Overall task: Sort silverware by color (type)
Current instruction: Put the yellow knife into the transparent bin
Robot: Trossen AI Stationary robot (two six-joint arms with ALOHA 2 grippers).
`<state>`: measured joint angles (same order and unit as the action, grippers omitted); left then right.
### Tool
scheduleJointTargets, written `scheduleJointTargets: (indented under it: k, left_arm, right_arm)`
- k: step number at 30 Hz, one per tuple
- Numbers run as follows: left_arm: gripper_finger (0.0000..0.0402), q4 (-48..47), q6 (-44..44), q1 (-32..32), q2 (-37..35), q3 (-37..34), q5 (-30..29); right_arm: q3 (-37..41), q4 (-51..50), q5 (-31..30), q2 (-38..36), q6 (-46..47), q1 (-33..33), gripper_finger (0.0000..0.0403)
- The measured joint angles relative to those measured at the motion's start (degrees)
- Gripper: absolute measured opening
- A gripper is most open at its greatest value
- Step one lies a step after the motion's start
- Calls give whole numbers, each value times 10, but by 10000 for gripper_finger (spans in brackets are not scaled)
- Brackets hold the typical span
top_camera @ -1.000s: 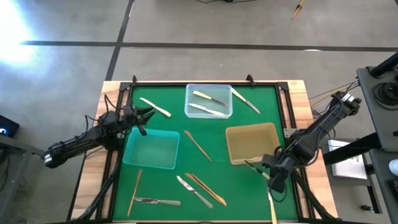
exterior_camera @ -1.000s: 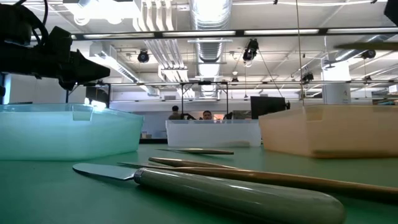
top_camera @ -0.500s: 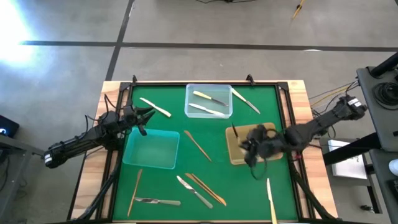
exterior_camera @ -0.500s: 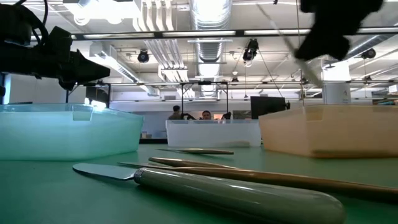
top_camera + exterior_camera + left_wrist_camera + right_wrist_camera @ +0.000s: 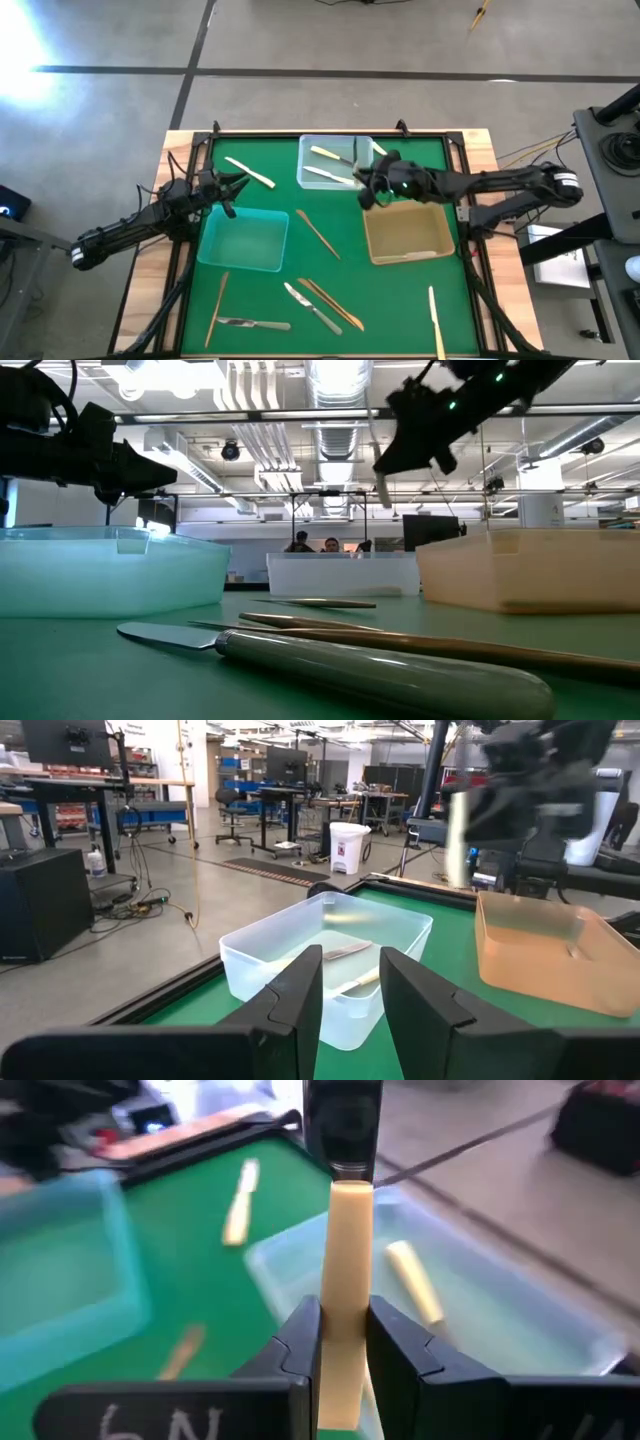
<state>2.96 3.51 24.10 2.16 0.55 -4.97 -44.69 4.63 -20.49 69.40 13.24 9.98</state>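
Observation:
My right gripper (image 5: 364, 186) hangs above the near right corner of the clear tray (image 5: 308, 145), shut on a cream-handled knife (image 5: 345, 1260). The low view shows it high over the table (image 5: 402, 452). Two cream-handled knives (image 5: 332, 156) lie in that tray. My left gripper (image 5: 233, 186) waits open at the table's left, level, beside the teal tray (image 5: 243, 240). Loose silverware lies flat on the green mat: a cream knife (image 5: 250, 172), gold pieces (image 5: 318, 232) (image 5: 331, 303) (image 5: 218, 305), silver knives (image 5: 311, 306) (image 5: 250, 323), and a cream piece (image 5: 435, 320) near the front right. My right gripper pinches the knife's cream handle (image 5: 346, 1315) between its two fingers, which come from the table's right, slanting a little downward. The metal blade (image 5: 343, 1125) sticks out past the fingers. The knife (image 5: 381, 485) is lifted clear of the table and shows as a slim, near-upright line.
The tan tray (image 5: 405, 230) sits under my right arm, right of centre. Another cream-handled knife (image 5: 379, 151) lies just right of the clear tray, partly hidden by the gripper. A raised frame borders the mat. People sit far behind the table (image 5: 315, 544).
My right gripper has swung from the table's near right corner, over the tan tray, toward the far edge and the clear tray, staying shut on the knife. It has tipped from pointing steeply down to nearly level and has risen a little.

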Motion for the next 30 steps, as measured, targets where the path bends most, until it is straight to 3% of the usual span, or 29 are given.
scheduleJointTargets:
  k: [6, 13, 19, 23, 26, 30]
  left_arm:
    - [87, 0, 0, 0, 0, 0, 0]
    - [87, 0, 0, 0, 0, 0, 0]
    - [87, 0, 0, 0, 0, 0, 0]
    - [87, 0, 0, 0, 0, 0, 0]
    - [87, 0, 0, 0, 0, 0, 0]
    - [87, 0, 0, 0, 0, 0, 0]
  right_arm:
    - [-6, 42, 15, 89, -33, 63, 45]
    - [-70, 19, 26, 181, -57, 71, 45]
    - [-182, -161, 26, 240, -167, 71, 85]
    - [-259, -292, 25, 276, -203, 73, 90]
    - [-300, -383, 25, 296, -205, 78, 78]
    - [-341, -493, 38, 297, -138, 85, 64]
